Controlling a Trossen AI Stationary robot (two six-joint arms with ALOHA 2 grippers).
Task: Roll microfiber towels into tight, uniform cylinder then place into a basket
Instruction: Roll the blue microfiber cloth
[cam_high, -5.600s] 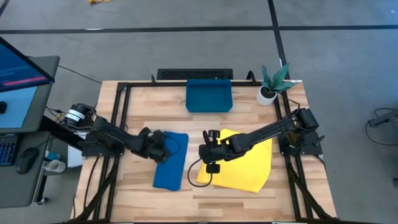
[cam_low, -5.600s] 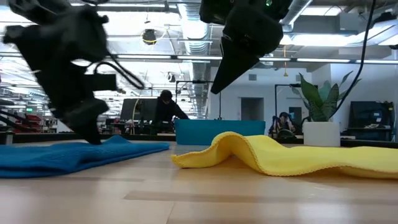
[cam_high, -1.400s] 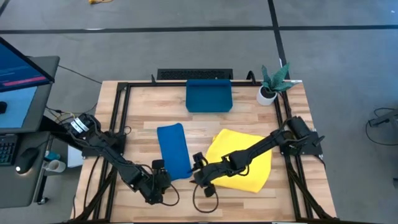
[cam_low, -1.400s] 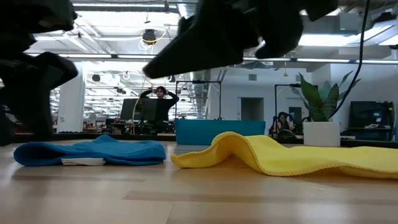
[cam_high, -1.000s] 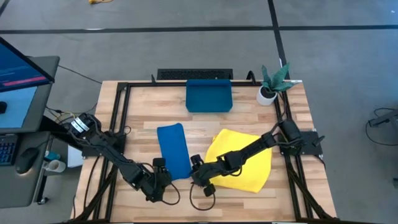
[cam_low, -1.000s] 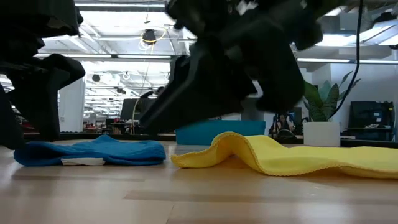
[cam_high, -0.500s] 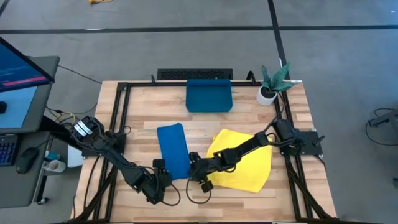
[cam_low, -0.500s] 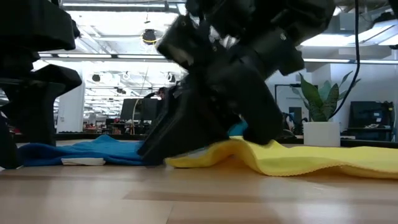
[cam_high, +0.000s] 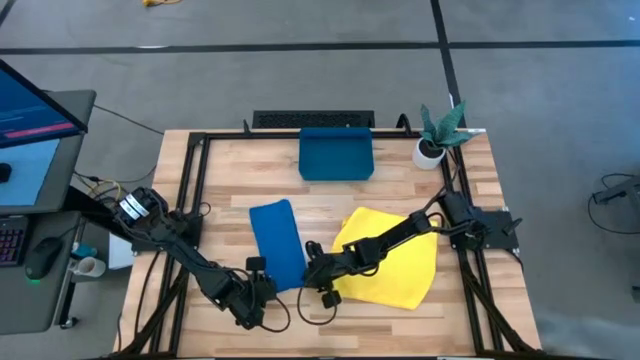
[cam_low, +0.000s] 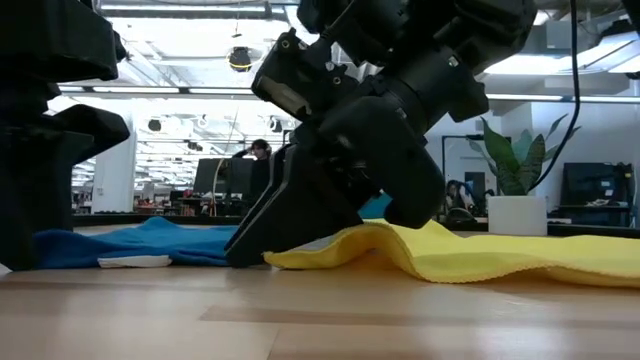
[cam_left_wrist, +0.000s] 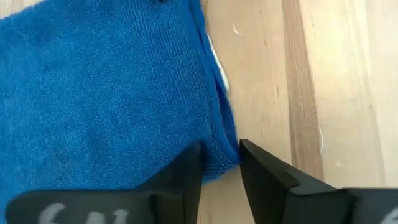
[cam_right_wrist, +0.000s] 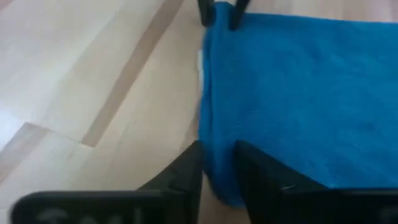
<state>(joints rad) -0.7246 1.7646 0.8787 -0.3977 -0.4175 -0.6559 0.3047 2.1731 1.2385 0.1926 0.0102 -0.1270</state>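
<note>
Near the table's (cam_high: 400, 170) front edge, the left gripper (cam_left_wrist: 217, 163) and the right gripper (cam_right_wrist: 216, 160) each pinch a front corner of the folded royal-blue microfiber towel (cam_high: 278, 243) between their fingers. The bright yellow microfiber towel (cam_high: 400, 262) lies just beside it. The shallow dark teal rectangular basket (cam_high: 335, 153) sits at the back edge.

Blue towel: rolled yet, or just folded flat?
Folded flat, not rolled. The blue towel lies as a long narrow strip on the table, and the low view shows only a low, flattish heap.
</note>
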